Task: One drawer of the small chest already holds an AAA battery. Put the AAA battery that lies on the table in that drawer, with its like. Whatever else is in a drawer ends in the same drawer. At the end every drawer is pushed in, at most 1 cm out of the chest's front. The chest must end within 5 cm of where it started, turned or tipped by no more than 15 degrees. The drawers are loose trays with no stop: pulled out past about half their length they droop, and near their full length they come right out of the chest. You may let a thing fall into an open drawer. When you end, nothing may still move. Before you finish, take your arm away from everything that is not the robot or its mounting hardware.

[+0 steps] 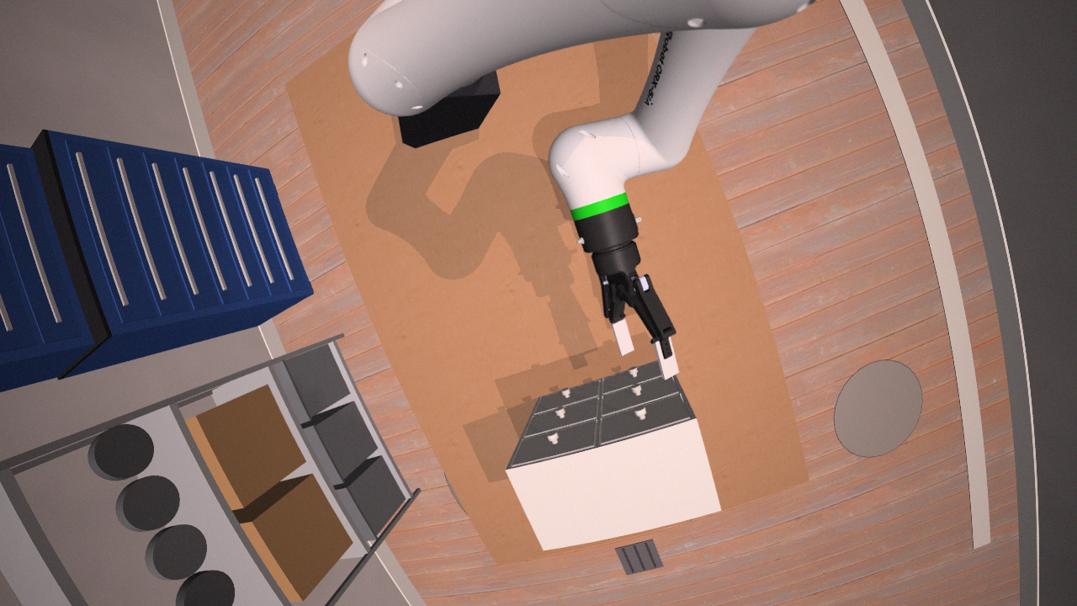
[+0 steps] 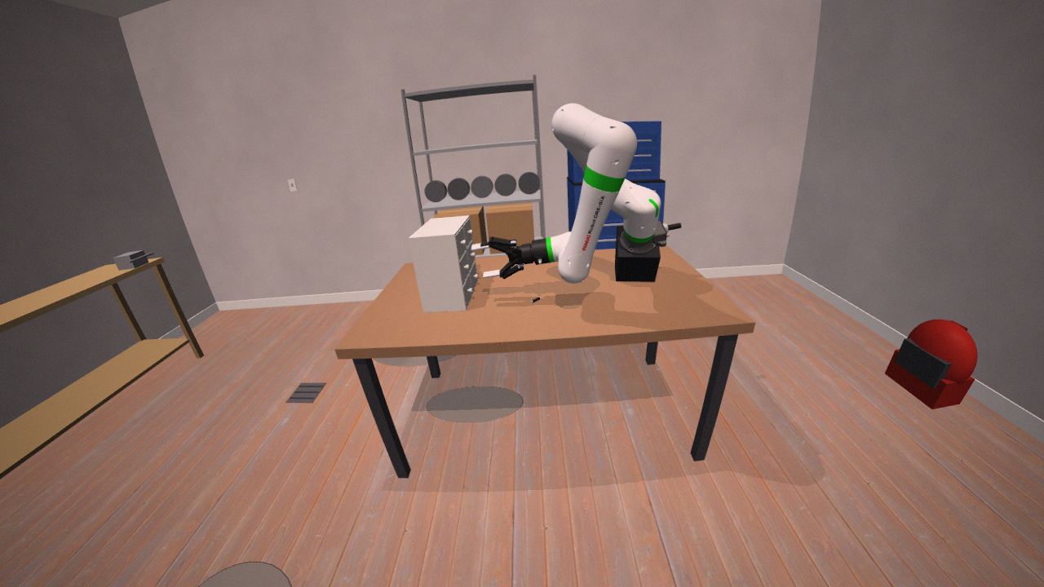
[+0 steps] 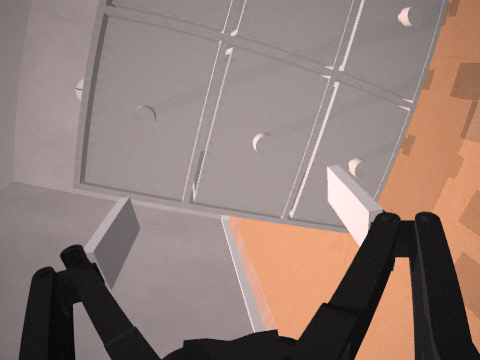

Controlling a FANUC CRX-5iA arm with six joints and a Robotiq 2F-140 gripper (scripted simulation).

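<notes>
In the exterior view we count one chest (image 1: 613, 501) (image 2: 440, 270) (image 3: 150, 204) between nine and ten o'clock, with six drawers (image 1: 575, 444) (image 3: 140, 65) and six knobs (image 1: 640, 412) (image 2: 469, 289) (image 3: 259, 142). Near the centre we see one battery (image 2: 536, 299). Around eleven o'clock we find two cardboard boxes (image 1: 248, 444) (image 2: 509, 221) and five dark discs (image 1: 177, 551) (image 2: 481, 187). We also count one table (image 1: 452, 338) (image 2: 540, 326) (image 3: 300, 260) on four legs (image 2: 713, 398), and one gripper (image 1: 644, 350) (image 2: 483, 261) (image 3: 230, 199) with two fingers (image 1: 622, 337) (image 2: 491, 273).
</notes>
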